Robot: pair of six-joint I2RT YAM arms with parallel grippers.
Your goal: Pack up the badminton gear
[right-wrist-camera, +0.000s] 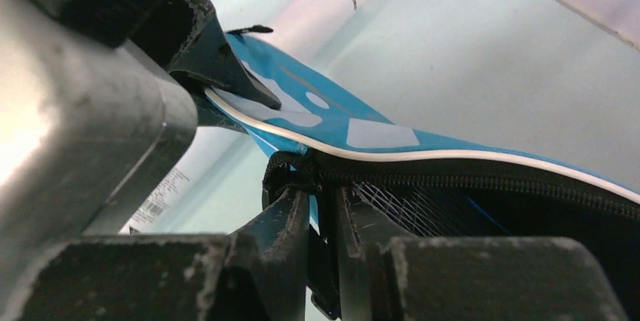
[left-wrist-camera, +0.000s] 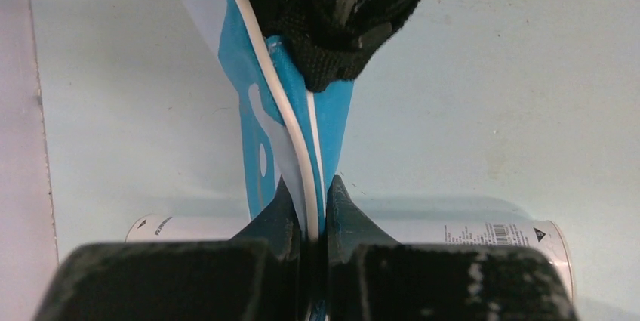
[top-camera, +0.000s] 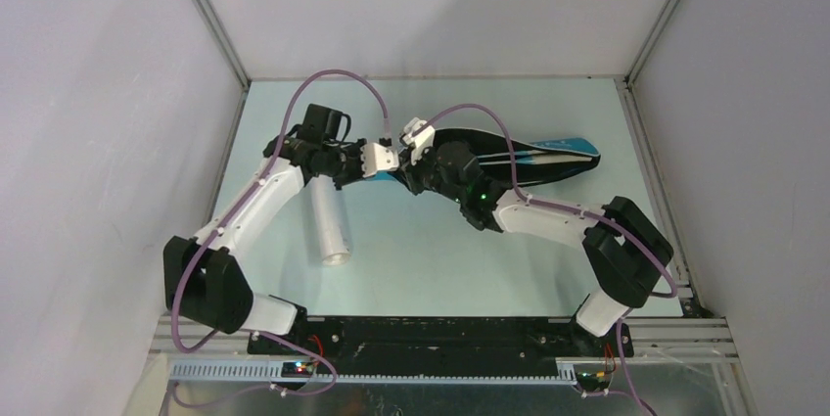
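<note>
Blue racket-shaped fabric bag (top-camera: 548, 154) with white piping lies across the table's middle, stretching from the centre toward 3 o'clock. The left gripper (left-wrist-camera: 309, 204) is pressed together on the bag's narrow neck. The right gripper (right-wrist-camera: 317, 204), fingers almost touching, seems to pinch a small black zipper pull (right-wrist-camera: 322, 260) at the zip's end. Racket strings (right-wrist-camera: 392, 200) show through the gap, so at least one racket looks packed, though the zip is not yet closed. The long white printed tube (top-camera: 331, 225) lies outside the bag, at 8 o'clock from the neck. No shuttlecocks are visible.
</note>
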